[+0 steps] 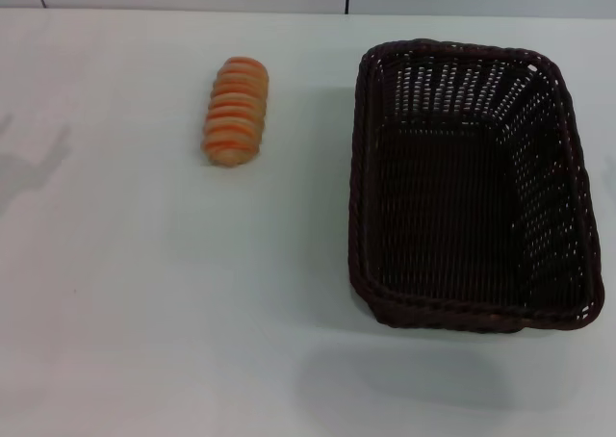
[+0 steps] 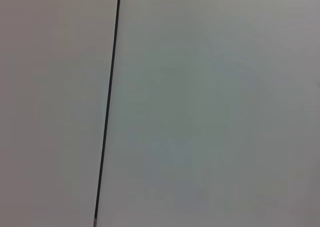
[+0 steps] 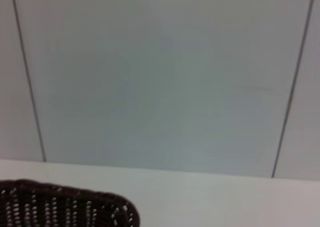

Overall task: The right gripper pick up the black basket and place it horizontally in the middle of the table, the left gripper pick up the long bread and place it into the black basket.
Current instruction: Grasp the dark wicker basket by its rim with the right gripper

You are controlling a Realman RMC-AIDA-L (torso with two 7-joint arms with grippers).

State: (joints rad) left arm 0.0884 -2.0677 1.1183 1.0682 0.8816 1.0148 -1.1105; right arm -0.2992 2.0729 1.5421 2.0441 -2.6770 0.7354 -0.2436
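Observation:
The black basket is a large dark woven rectangle standing on the right half of the white table, its long side running away from me. It is empty. Part of its braided rim also shows in the right wrist view. The long bread, an orange-tan ridged roll, lies on the table at the back left of the basket, apart from it. Neither gripper shows in any view. The left wrist view shows only a pale wall with a dark seam.
A pale panelled wall with thin dark seams stands behind the table's far edge. A faint shadow lies on the table at the far left.

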